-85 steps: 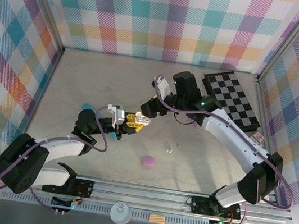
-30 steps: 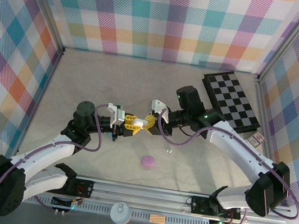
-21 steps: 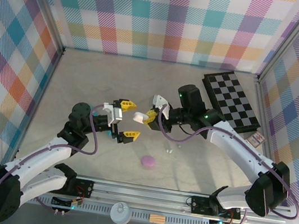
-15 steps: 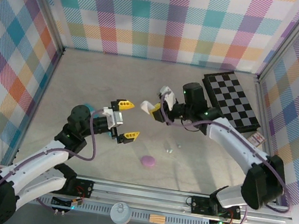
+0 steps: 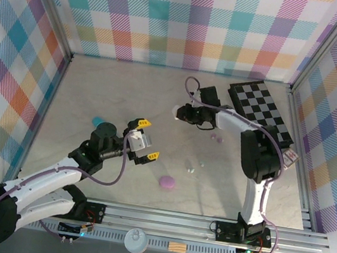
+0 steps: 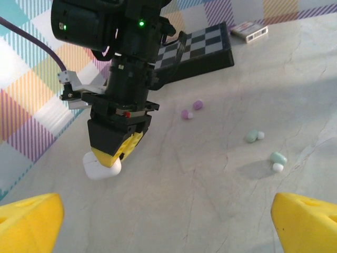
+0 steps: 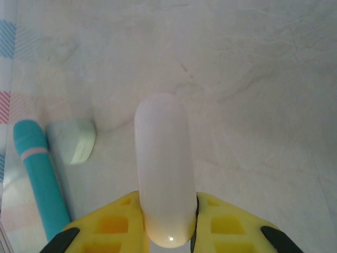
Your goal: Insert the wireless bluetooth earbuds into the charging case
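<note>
Counting the loose earbuds gives four on the table [image 5: 123, 87]: two purple earbuds [image 6: 197, 105] just beside each other, near the chessboard [image 6: 195, 50]; two pale mint earbuds [image 6: 253, 136] with white tips, near each other and closer to the arm bases; all four lie on the bare surface, outside every case.

Cases number three: one white charging case [image 7: 163, 158]; one purple case [image 5: 167, 181]; one pale mint case [image 7: 71, 139].
- White charging case: clamped between the yellow fingers of the right gripper [image 5: 180, 112], jaws narrowed onto it; it projects past the fingertips; it sits above the table, left of the chessboard; it appears closed, contents cannot be told.
- Purple case: resting on the table toward the near edge, apart from the mint pair; it appears closed, contents cannot be told.
- Pale mint case: resting just beside the single teal cylinder [image 7: 39, 174]; lid state cannot be told.

Left gripper [image 5: 147, 139]: jaws spread wide, holding nothing; positioned between the teal cylinder and the purple case, facing the right gripper.

Other items: one chessboard at the far right; one small box [image 6: 250, 31] lying near it.
</note>
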Motion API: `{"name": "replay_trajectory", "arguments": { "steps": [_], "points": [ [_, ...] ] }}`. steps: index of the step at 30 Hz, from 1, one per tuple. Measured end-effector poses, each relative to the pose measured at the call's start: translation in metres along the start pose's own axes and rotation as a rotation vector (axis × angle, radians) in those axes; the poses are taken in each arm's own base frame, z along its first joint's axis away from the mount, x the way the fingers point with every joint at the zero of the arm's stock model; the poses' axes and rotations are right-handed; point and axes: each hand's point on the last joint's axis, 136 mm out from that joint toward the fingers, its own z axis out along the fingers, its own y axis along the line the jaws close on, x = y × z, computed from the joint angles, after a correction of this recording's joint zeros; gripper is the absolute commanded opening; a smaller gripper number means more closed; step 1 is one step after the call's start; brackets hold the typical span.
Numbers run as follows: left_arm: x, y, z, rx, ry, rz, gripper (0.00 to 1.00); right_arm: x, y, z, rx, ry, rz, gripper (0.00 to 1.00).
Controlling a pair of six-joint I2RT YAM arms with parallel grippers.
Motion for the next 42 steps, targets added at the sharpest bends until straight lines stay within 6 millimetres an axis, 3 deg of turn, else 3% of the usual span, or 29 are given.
{"name": "replay_trajectory", "arguments": {
  "steps": [6, 9, 11, 15, 18, 23, 28, 31, 36, 40, 42],
  "points": [
    [0.005, 0.0, 0.0, -0.008, 0.022, 0.004, 1.0, -0.016, -0.024, 0.033, 0.019, 0.007, 0.136, 0.12],
    [0.005, -0.001, 0.0, -0.005, 0.022, 0.004, 1.0, -0.023, -0.034, 0.041, 0.018, 0.003, 0.175, 0.16],
    [0.005, -0.001, 0.0, -0.005, 0.023, 0.004, 1.0, -0.031, -0.036, 0.039, 0.027, -0.017, 0.187, 0.27],
    [0.005, -0.001, 0.0, -0.003, 0.022, 0.003, 1.0, -0.032, -0.049, 0.037, 0.07, -0.035, 0.195, 0.6],
    [0.006, -0.002, 0.001, -0.002, 0.023, 0.0, 1.0, -0.031, -0.046, 0.023, 0.075, -0.058, 0.142, 0.72],
    [0.011, -0.007, 0.001, 0.009, 0.029, -0.027, 1.0, -0.008, -0.036, -0.026, 0.107, -0.076, -0.043, 0.79],
    [0.023, 0.0, 0.0, -0.063, 0.04, -0.093, 1.0, 0.028, 0.003, -0.089, 0.03, -0.1, -0.384, 0.86],
    [0.037, 0.009, -0.005, -0.137, 0.072, -0.136, 1.0, 0.061, 0.03, -0.115, -0.025, -0.078, -0.602, 0.88],
    [0.038, 0.028, -0.015, -0.225, 0.061, -0.203, 1.0, 0.14, 0.073, -0.13, -0.146, 0.044, -0.951, 0.91],
    [0.038, 0.037, -0.018, -0.269, 0.054, -0.228, 1.0, 0.208, 0.084, -0.123, -0.224, 0.214, -1.13, 0.92],
    [0.04, 0.043, -0.021, -0.297, 0.058, -0.243, 1.0, 0.232, 0.082, -0.117, -0.237, 0.277, -1.184, 0.92]
  ]
}}
